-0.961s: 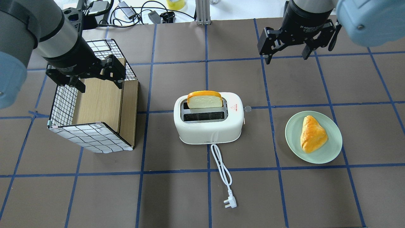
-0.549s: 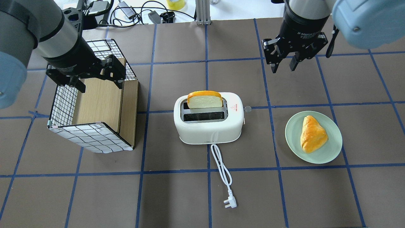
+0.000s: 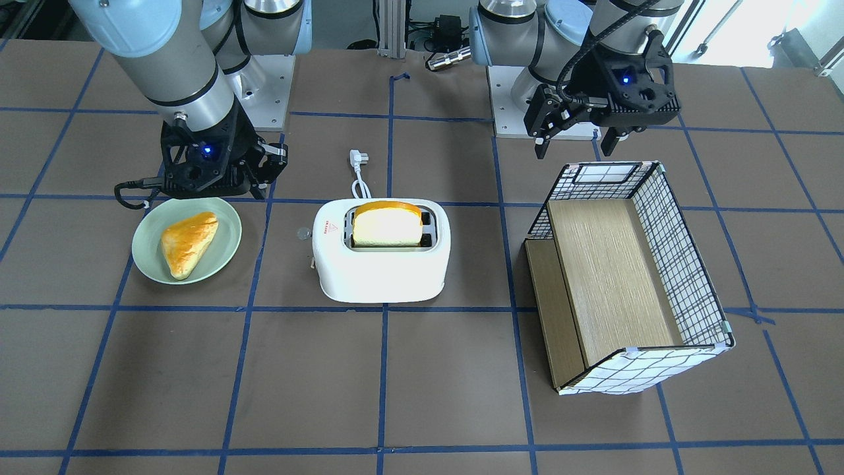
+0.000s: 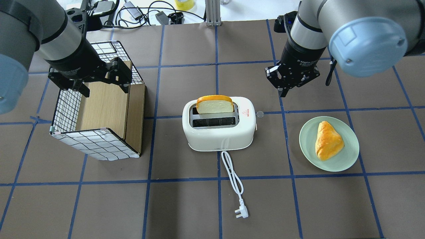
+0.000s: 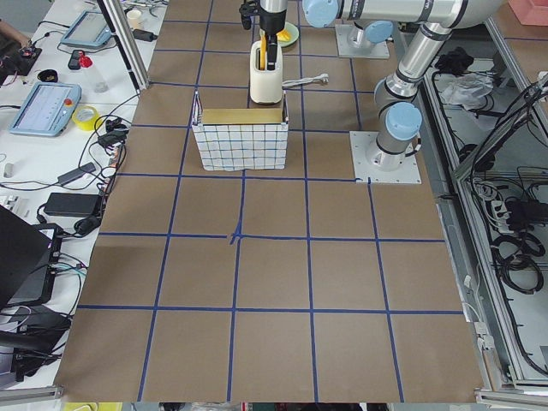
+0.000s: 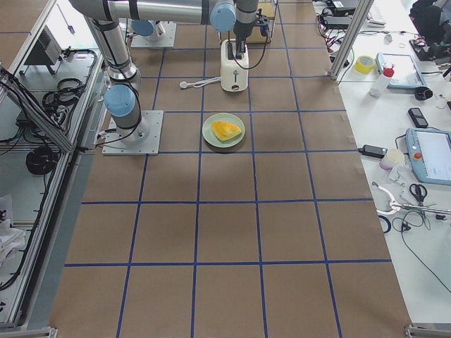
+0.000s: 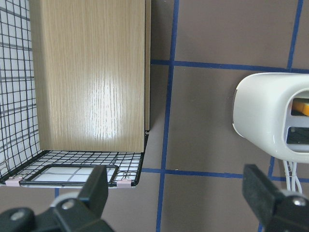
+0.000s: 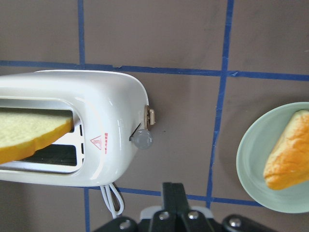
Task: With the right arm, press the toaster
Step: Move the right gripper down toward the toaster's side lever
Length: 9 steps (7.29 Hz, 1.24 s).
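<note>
The left arm holds its jaws wide above the box. The toaster stands mid-table with bread in one slot. The right arm hangs near the toaster's knob, not touching it, jaws closed together.

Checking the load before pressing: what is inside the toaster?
One bread slice stands in the toaster, in the slot farther from the robot, top sticking out; its lower part is hidden. The nearer slot shows no bread.
</note>
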Each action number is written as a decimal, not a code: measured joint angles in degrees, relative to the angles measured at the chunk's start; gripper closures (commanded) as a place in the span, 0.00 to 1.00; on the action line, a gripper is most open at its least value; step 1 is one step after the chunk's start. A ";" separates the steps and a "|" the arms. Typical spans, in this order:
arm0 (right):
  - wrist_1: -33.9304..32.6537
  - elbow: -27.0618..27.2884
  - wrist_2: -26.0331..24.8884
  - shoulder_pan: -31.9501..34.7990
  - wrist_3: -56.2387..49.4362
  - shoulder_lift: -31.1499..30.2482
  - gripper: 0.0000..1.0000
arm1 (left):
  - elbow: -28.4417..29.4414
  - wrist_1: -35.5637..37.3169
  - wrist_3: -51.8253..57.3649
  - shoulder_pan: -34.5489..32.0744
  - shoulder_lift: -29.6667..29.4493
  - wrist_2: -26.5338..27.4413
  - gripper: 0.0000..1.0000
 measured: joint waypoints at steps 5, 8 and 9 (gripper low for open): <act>-5.99 8.81 14.58 -7.63 -8.07 -0.02 1.00 | 0.00 0.00 0.00 0.00 0.00 0.05 0.00; -15.66 15.39 15.68 -7.56 -3.85 -0.03 1.00 | 0.00 0.00 0.00 0.00 0.00 0.04 0.00; -17.51 16.22 15.88 -6.94 -2.83 0.04 1.00 | 0.00 0.00 0.00 0.00 0.00 0.04 0.00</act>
